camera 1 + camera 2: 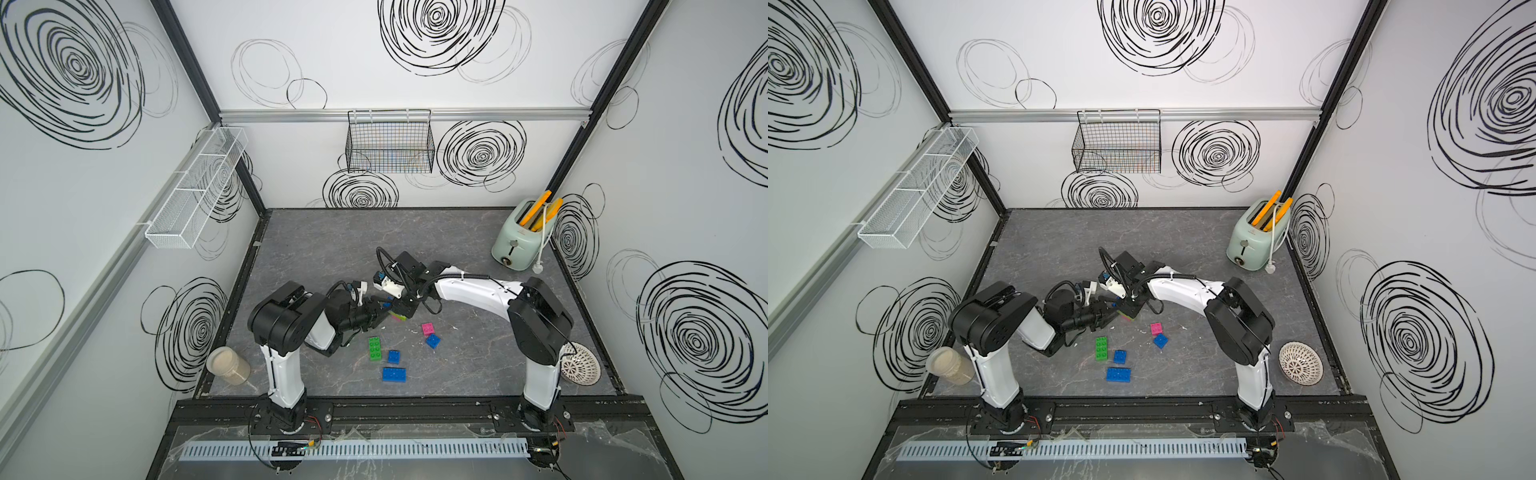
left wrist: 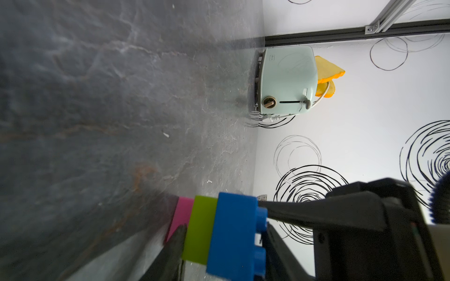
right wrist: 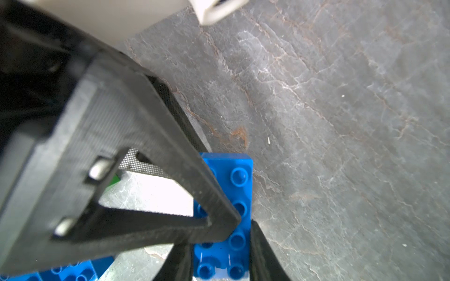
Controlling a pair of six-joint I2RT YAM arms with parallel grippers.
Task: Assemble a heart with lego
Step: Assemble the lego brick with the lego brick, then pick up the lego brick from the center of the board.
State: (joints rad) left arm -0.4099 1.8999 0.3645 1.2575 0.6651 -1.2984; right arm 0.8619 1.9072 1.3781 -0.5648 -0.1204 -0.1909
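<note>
Fig.: at mid desk [image 1: 457,249], part-built heart [image 2: 202,231] (pink/lime/blue stack), R end effector [image 3: 220,255] clenched across blue brick [image 3: 239,185] short-wise, long axis along its fingers [image 3: 265,255]; L end effector [image 2: 224,227] straddles stack studs-to-base, grip unclear; loose lego [image 1: 394,356] lies base-ward, btwn arms.

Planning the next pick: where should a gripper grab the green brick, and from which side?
From above, pinching the green brick across its long sides, probably at its far half. It lies flat, studs up, side walls free; a small blue brick sits close beside its near end.
</note>
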